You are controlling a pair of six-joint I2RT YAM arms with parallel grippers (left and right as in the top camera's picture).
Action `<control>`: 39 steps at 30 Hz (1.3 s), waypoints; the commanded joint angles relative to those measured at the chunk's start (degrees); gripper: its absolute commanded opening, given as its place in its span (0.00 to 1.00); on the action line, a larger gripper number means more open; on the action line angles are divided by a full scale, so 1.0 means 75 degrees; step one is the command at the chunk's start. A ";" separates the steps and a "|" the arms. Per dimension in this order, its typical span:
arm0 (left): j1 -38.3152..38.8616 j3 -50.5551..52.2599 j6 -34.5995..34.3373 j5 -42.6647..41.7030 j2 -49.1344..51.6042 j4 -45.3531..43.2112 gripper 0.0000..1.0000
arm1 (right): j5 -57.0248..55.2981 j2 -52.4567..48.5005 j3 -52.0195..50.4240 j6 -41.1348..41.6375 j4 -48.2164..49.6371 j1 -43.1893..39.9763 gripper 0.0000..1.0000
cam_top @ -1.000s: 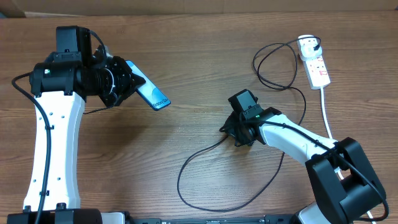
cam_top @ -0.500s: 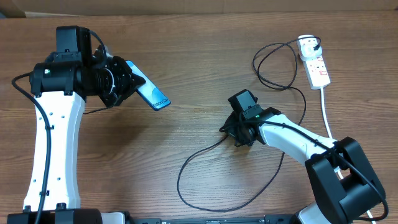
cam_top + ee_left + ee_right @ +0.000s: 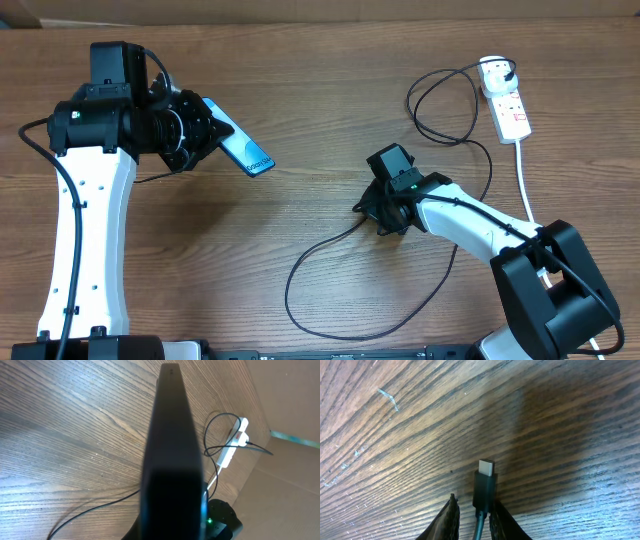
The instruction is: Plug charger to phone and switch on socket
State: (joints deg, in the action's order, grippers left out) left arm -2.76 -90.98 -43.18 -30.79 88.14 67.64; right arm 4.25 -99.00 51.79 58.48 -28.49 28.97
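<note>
Two arms work over the wooden bench [image 3: 330,80]. The left gripper [image 3: 205,132], towards the bench's left edge, is clamped on the middle of the phone [image 3: 245,152]. The phone juts out towards the middle with its blue screen tilted up, raised off the wood. From the left wrist the phone [image 3: 172,460] shows only as a dark edge-on slab running up the middle of the view.

The right gripper [image 3: 385,213] sits low near the middle of the bench, well apart from the phone. Its jaws are narrow, either side of the black plug body of the charger [image 3: 485,490]. The metal tip pokes out past the fingers [image 3: 452,515], just above the wood grain.

From there the charger [image 3: 300,270] cable loops towards the front edge, then runs back to the far right corner. It meets the socket [image 3: 511,108] there, which lies flat with its white cord [image 3: 522,180] trailing towards the front along the right edge.
</note>
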 commanded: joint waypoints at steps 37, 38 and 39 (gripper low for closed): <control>0.0720 -0.0032 0.2253 0.0017 -0.0052 -0.0417 0.04 | 0.1116 0.3634 0.1807 -0.3244 -0.4051 -0.2830 1.00; 0.0854 -0.0032 0.2340 0.0017 -0.0050 -0.0493 0.04 | 0.1297 0.3689 0.1807 -0.3244 -0.4045 -0.2900 1.00; 0.0991 -0.0032 0.2396 0.0015 -0.0050 -0.0580 0.05 | 0.1416 0.3724 0.1807 -0.3244 -0.4042 -0.2940 1.00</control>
State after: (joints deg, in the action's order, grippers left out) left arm 1.43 -90.98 -30.92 -30.04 88.14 64.93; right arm 8.19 -73.25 63.48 37.23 -58.81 8.43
